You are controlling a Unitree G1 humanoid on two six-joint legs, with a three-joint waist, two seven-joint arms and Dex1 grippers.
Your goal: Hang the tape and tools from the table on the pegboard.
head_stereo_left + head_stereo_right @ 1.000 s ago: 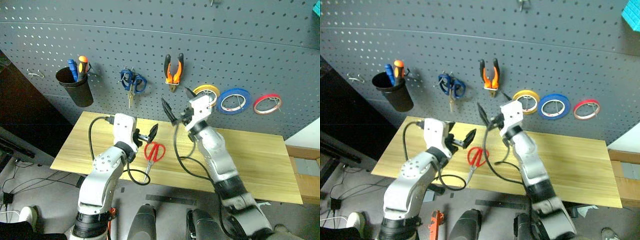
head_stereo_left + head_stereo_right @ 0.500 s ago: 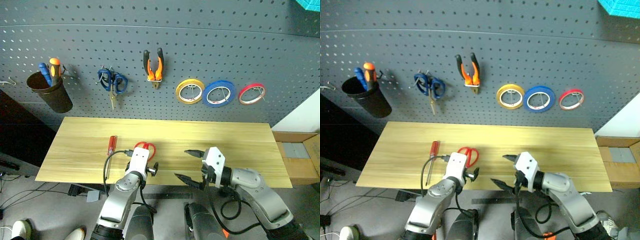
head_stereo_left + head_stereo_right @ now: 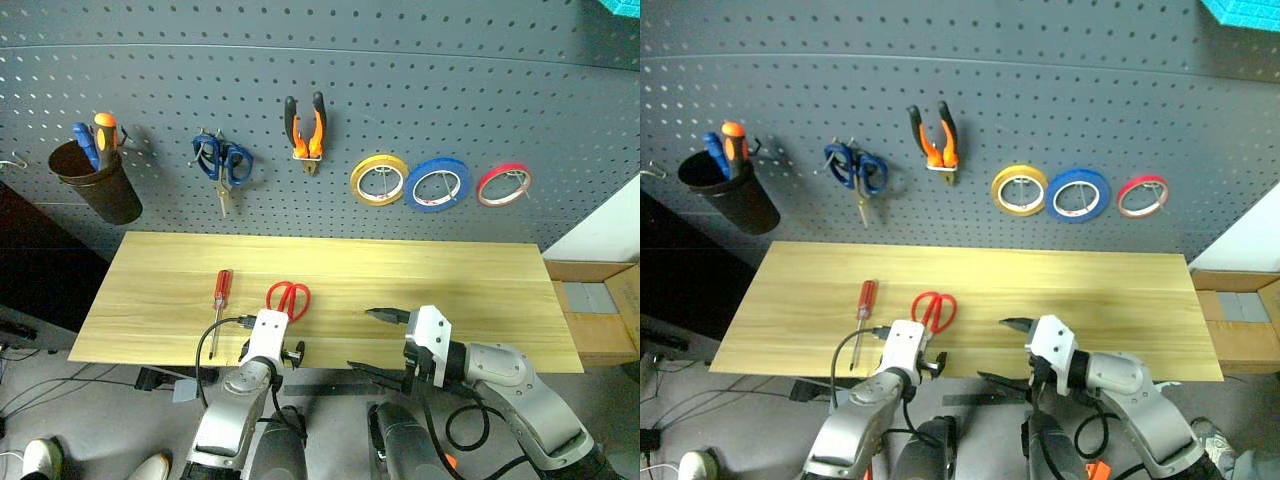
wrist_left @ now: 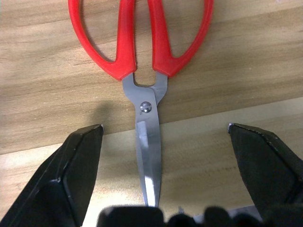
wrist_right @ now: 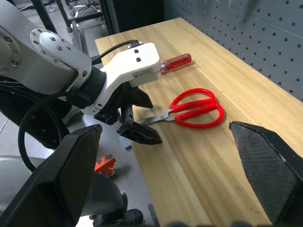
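Red-handled scissors (image 4: 142, 71): two glossy red loop handles, plain silver blades shut to one point, single rivet at the pivot; lay flat on the light plank-grained table (image 3: 480, 290) near its front edge, blades between the widely spread fingers of the left gripper (image 4: 161, 156), untouched. Red-handled screwdriver (image 3: 221, 300) lay at 9 o'clock of the scissors; pliers (image 3: 305, 130) and blue tape (image 3: 438, 186) hung on the pegboard (image 3: 400, 80) at 12 and 1 o'clock. Right gripper (image 3: 378, 343) stood wide and empty at 3 o'clock.

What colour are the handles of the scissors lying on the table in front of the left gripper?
Red, with silver blades. The scissors show best in the left wrist view.
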